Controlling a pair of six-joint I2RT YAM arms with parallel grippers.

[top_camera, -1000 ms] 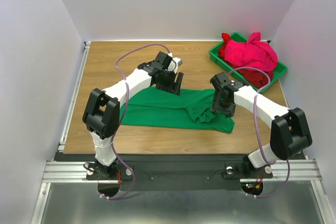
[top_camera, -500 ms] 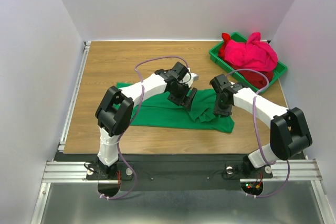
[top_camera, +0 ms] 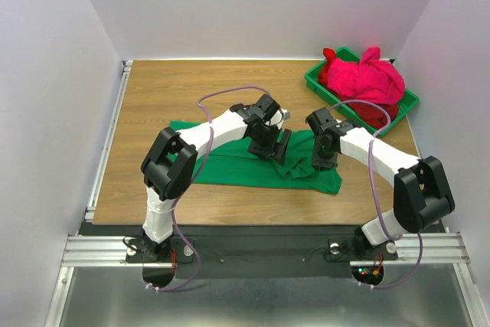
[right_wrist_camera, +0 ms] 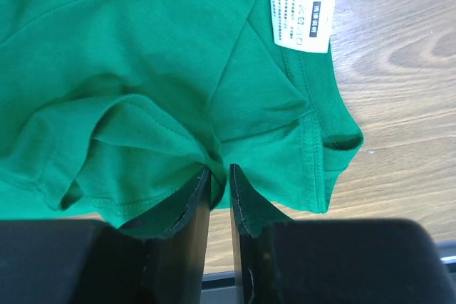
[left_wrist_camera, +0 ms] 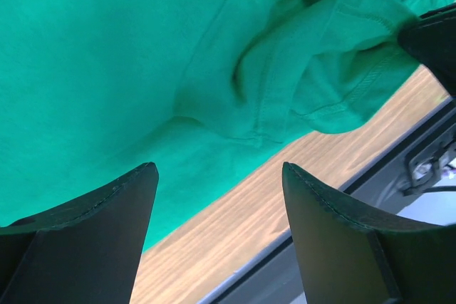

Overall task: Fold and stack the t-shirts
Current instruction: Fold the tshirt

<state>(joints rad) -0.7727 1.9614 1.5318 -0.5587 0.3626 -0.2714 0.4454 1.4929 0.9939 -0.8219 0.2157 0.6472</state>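
The green t-shirt (top_camera: 230, 160) lies partly folded across the middle of the table, bunched at its right end. My left gripper (top_camera: 280, 147) hovers over its middle with jaws wide open and empty; the cloth (left_wrist_camera: 178, 55) fills the left wrist view. My right gripper (top_camera: 323, 160) is shut on a fold of the green shirt (right_wrist_camera: 142, 69) near its right end, where a white care label (right_wrist_camera: 302, 14) faces up. The pink t-shirt (top_camera: 367, 78) and the darker red t-shirt (top_camera: 373, 115) lie heaped in the bin.
The green plastic bin (top_camera: 319, 84) stands at the back right corner. The wooden table (top_camera: 168, 89) has white walls round it. The table's front edge and metal rail (left_wrist_camera: 399, 154) show just beyond the shirt's hem.
My left gripper moved right and toward the front, from the shirt's back edge to over its middle, close to the right gripper. The shirt's left part now lies spread. The right arm barely moved.
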